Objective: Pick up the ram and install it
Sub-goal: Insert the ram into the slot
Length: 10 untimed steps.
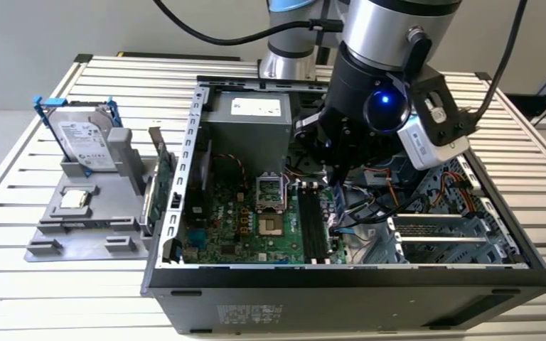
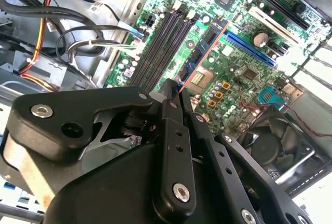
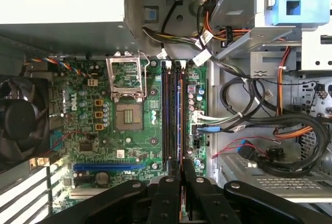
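Room: plain pale wall behind, and a pale floor at the exterior view's left.
Counter: slatted light metal counter [image 1: 26, 298] carrying an open black computer case [image 1: 349, 298] lying on its side, with a grey fixture [image 1: 83, 220] beside it toward the exterior view's left.
Fixture: a silver hard drive in a blue frame [image 1: 83, 138] stands upright on it; a green card [image 1: 164, 177] stands on edge between the fixture and the case wall.
Case inside: green motherboard [image 3: 129, 141], bare CPU socket [image 3: 127, 120], black fan [image 3: 21, 125], grey power supply [image 1: 249, 128], and bundles of cables.
Ram look: the ram [image 2: 199, 53] is a thin dark-blue stick with small black chips and an orange-lit edge.
Ram pose: it stands on edge, long axis parallel to the black memory slots [image 3: 167, 115], and is seen almost edge-on [image 3: 179, 125] in the first wrist view.
Ram place: directly in line with the slots beside the CPU socket; can't tell whether it is seated or just above them.
End effector: the end effector [image 3: 181, 168] is down inside the case [image 1: 335, 174], its black fingers [image 3: 168, 182] nearly together and pinching the ram around its middle.
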Tool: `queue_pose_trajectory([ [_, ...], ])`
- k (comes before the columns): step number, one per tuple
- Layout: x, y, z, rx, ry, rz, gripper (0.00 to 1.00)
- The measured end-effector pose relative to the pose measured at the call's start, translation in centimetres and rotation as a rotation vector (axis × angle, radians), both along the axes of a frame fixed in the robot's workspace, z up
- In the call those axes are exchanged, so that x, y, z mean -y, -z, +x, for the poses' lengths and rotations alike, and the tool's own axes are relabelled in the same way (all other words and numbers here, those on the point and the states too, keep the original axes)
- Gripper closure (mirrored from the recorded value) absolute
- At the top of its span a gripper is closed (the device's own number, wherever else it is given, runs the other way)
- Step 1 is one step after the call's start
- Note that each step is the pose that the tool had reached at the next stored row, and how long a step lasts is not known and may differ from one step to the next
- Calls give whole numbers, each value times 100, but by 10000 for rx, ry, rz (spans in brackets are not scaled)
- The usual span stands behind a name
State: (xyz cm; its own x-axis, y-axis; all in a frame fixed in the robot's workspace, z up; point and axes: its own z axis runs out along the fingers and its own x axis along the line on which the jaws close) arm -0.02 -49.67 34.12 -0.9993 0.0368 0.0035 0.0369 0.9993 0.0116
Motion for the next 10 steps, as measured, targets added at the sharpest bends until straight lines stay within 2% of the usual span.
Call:
queue_pose_trajectory([
  [10, -1, 28, 0, 0, 0, -1, 100],
])
